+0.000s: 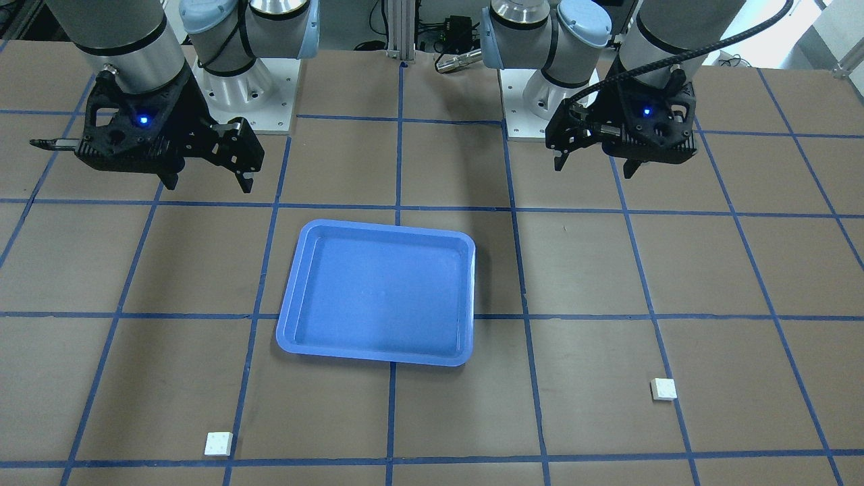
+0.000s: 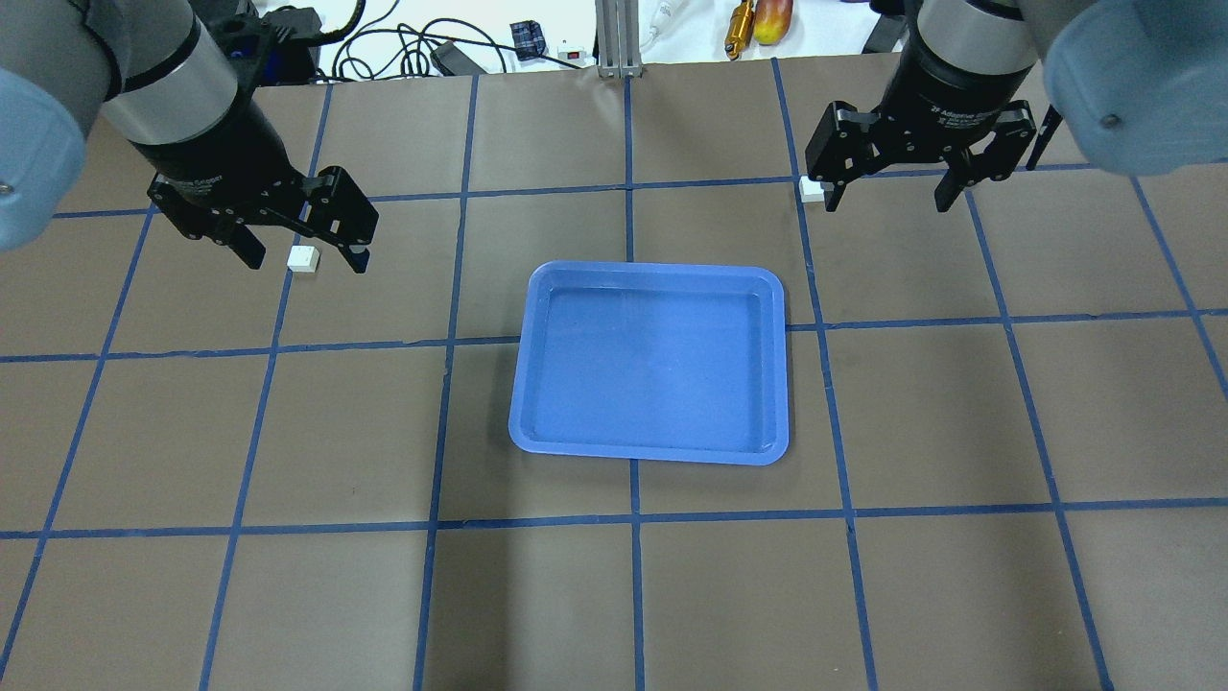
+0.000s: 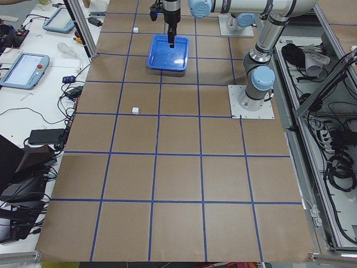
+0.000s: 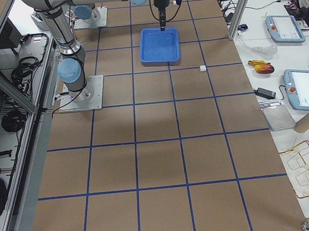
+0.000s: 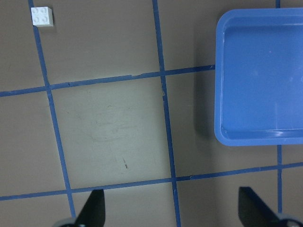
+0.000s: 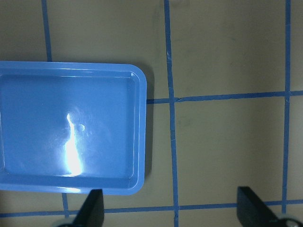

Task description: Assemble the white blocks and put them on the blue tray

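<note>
The blue tray lies empty at the table's middle, and shows in the overhead view. One white block lies on the robot's left side, far from the base. The other white block lies on the robot's right side. My left gripper is open and empty, high above the table. From overhead, the left gripper lines up over its block. My right gripper is open and empty, also high. The left wrist view shows a block at top left and the tray.
Blue tape lines grid the brown table. The two arm bases stand at the robot's edge. Cables and small tools lie beyond the far table edge. Tablets sit on a side bench.
</note>
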You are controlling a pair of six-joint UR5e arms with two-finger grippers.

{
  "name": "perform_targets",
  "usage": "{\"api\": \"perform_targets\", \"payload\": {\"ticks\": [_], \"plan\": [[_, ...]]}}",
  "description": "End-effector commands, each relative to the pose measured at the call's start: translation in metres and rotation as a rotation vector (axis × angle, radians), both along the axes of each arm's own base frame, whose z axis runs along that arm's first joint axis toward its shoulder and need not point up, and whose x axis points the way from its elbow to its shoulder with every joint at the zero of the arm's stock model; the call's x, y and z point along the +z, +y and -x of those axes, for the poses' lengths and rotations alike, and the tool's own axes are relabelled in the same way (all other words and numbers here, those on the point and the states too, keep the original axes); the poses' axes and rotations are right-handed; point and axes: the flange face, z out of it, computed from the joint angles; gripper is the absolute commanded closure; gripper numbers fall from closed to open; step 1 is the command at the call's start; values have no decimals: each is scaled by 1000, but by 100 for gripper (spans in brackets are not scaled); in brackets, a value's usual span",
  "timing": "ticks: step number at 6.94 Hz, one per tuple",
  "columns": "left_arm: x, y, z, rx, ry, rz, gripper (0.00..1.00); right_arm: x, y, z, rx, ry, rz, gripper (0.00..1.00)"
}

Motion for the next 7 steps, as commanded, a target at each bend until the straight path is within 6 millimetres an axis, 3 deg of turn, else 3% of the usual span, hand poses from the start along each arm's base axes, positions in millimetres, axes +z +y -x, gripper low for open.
{"api": "perform_targets", "payload": {"ticks": [1, 7], "plan": [[-2, 1, 1, 0, 1, -3, 0, -1, 0, 0, 1, 0, -4, 0], [-14, -6, -3, -2, -10, -28, 0, 1, -6, 6, 8, 11, 1, 0]]}}
